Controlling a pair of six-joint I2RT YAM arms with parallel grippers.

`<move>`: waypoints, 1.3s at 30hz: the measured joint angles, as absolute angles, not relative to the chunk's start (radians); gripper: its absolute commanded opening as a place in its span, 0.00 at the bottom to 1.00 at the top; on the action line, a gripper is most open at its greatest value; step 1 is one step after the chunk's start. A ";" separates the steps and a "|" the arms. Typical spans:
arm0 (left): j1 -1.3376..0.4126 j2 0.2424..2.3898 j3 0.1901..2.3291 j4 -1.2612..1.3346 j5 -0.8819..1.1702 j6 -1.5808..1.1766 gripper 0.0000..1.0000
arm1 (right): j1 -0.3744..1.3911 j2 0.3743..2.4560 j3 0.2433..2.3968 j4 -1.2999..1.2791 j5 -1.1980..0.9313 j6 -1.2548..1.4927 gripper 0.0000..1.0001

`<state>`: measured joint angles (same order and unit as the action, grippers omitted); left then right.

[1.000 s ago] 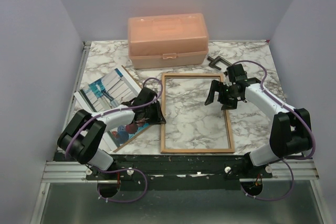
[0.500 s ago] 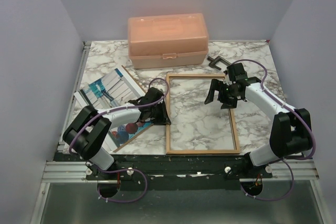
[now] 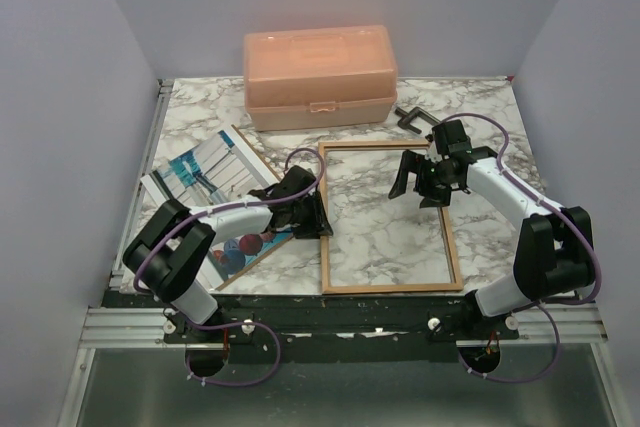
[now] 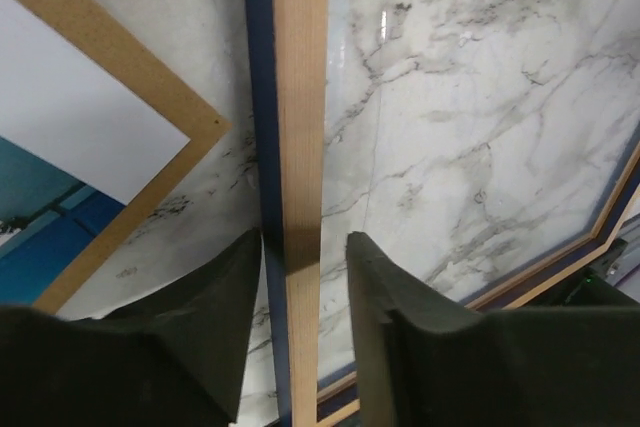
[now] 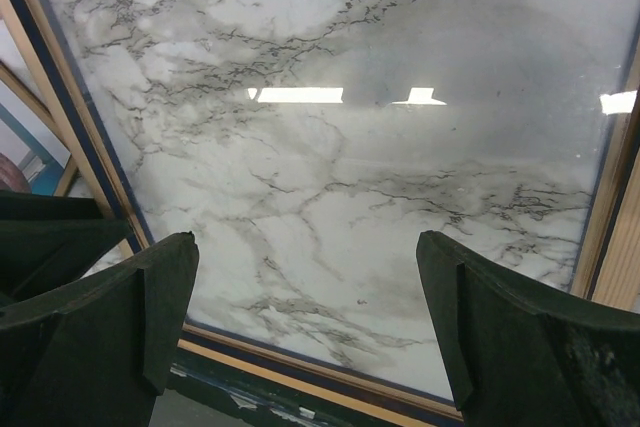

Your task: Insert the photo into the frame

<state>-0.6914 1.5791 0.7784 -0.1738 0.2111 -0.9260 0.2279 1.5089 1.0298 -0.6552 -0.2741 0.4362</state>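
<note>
Our left claw (image 4: 303, 247) straddles the left rail of the frame (image 4: 300, 97), slightly parted; right claw (image 5: 305, 242) gapes empty above it.

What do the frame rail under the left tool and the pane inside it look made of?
The frame: seemingly wood, matte light tan with fine straight grain, navy outer edge. The pane: clear glass or acrylic, cannot tell which; glossy, lights reflect off it and the marbled tabletop shows through.

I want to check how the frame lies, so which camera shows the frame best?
Top external: the whole frame shows, flat on the table. Left wrist catches one side of the frame; right wrist, the frame cropped around its glass.
</note>
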 measured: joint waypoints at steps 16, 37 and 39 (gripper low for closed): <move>-0.681 1.360 0.765 -0.176 0.170 -0.886 0.68 | 0.230 1.494 1.029 -0.631 -0.346 0.454 1.00; -0.321 0.929 0.360 -0.015 0.267 -0.944 0.66 | 0.539 1.625 1.074 -0.499 -0.388 0.614 0.97; -0.283 0.873 0.351 -0.050 0.266 -0.942 0.65 | 0.575 1.658 1.110 -0.492 -0.387 0.630 0.96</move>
<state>-0.2832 0.8734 0.3511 -0.0498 0.2665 -0.9421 0.5751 1.6585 1.1103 -0.4923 -0.3866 0.6304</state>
